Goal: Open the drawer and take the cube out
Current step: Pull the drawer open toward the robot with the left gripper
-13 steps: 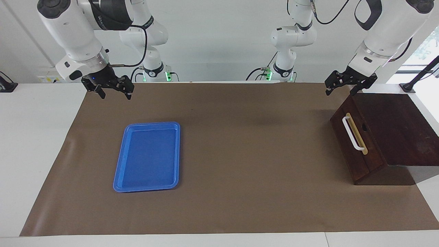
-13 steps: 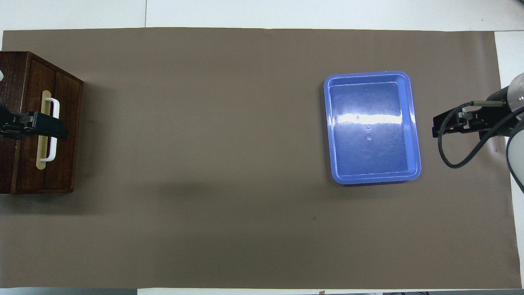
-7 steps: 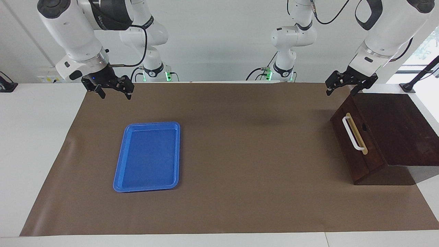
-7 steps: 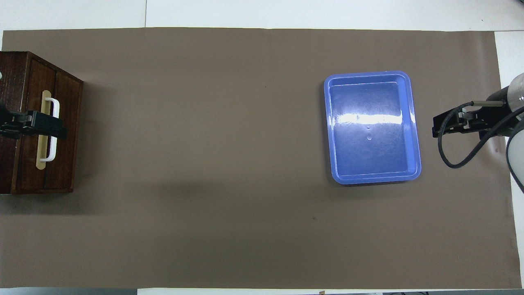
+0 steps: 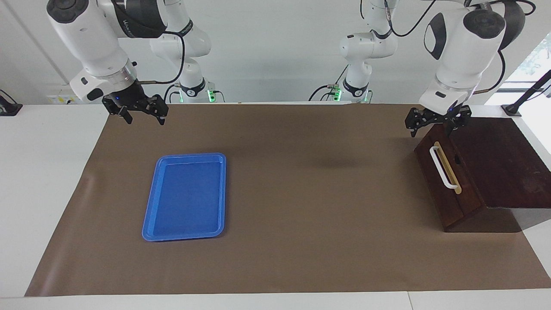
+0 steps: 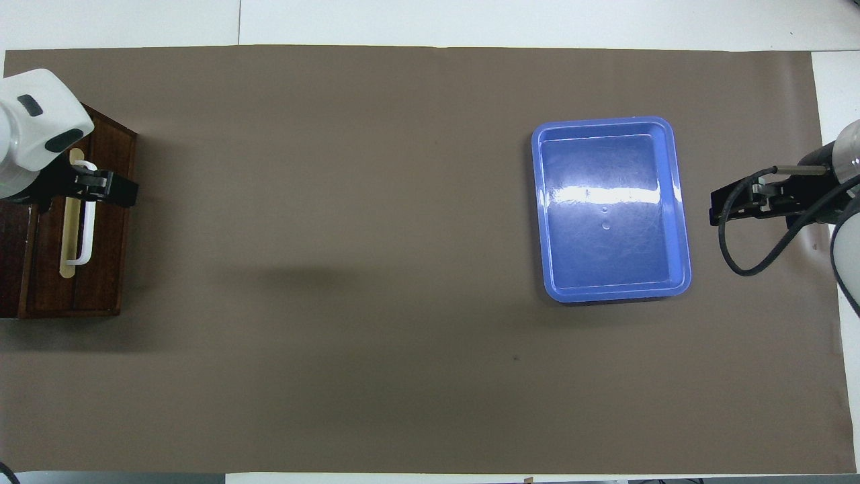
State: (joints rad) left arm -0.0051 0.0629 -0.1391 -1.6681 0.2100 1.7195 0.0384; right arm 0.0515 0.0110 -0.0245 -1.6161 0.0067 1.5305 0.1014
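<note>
The drawer is shut in its dark wooden box at the left arm's end of the table, its white bar handle facing the table's middle. It also shows in the overhead view with the handle. My left gripper is open and hangs just above the top edge of the drawer front, over the handle's half farther from the robots; it shows in the overhead view too. My right gripper is open, empty and waits raised at the right arm's end. The cube is out of view.
A blue tray lies empty on the brown mat toward the right arm's end, about as far from the robots as the right gripper; it also shows in the overhead view. White table edges border the mat.
My left arm has swung round and its wrist now stands upright; the gripper has come down a little to the drawer front's top edge. The right arm has not moved.
</note>
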